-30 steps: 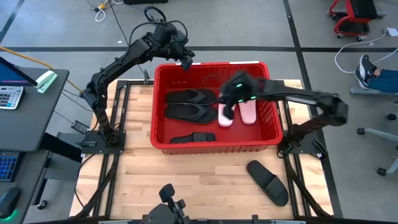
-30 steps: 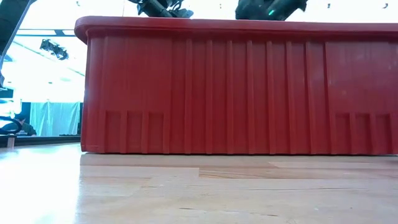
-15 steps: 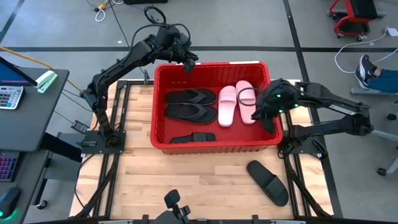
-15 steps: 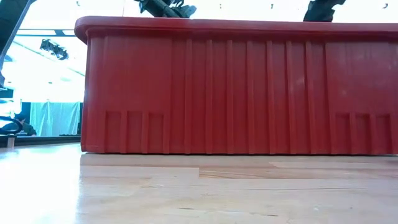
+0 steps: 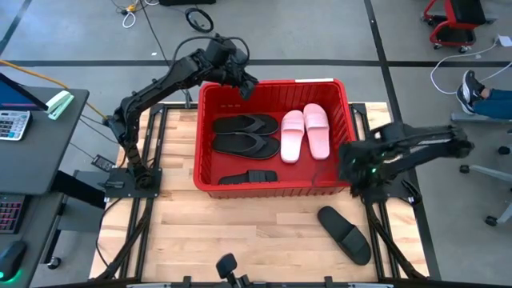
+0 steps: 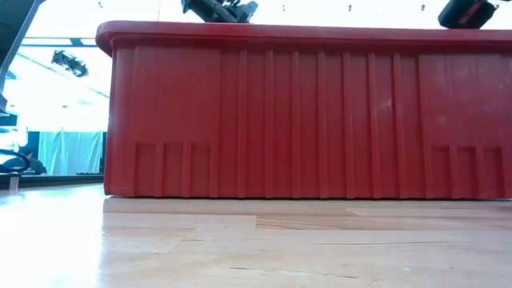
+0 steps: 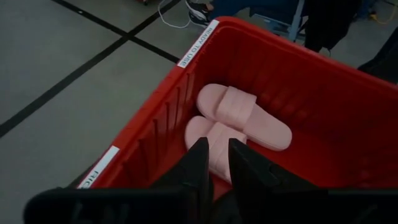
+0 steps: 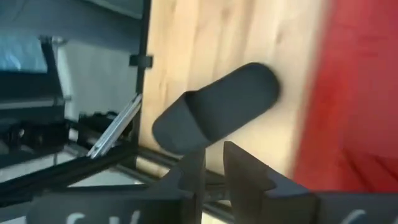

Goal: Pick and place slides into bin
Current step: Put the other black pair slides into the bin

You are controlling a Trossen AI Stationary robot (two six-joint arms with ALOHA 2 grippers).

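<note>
The red bin (image 5: 272, 83) stands mid-table. Lying flat on its floor are two black flip-flops (image 5: 244, 134), two pink slides (image 5: 306, 133) side by side and one black slide (image 5: 248, 177) by the near wall. Another black slide (image 5: 344, 234) lies flat on the wooden table, near and right of the bin; it also shows in the right wrist view (image 8: 214, 109). My right gripper (image 5: 346, 162) is slightly open and empty, above the bin's near right corner. My left gripper (image 5: 246, 86) is slightly open and empty, over the bin's far left corner. The pink slides also show in the left wrist view (image 7: 239, 121).
The low view is filled by the bin's ribbed near wall (image 6: 304, 112). The black table frame (image 5: 152, 184) runs along both sides. A desk with a calculator (image 5: 12, 124) stands at the left, and cables and chairs are on the floor beyond the table.
My right gripper has gone from above the pink slides toward the table's right and near edges, past the bin's right wall. Both pink slides now lie uncovered. My left gripper has shifted slightly toward the table's right edge.
</note>
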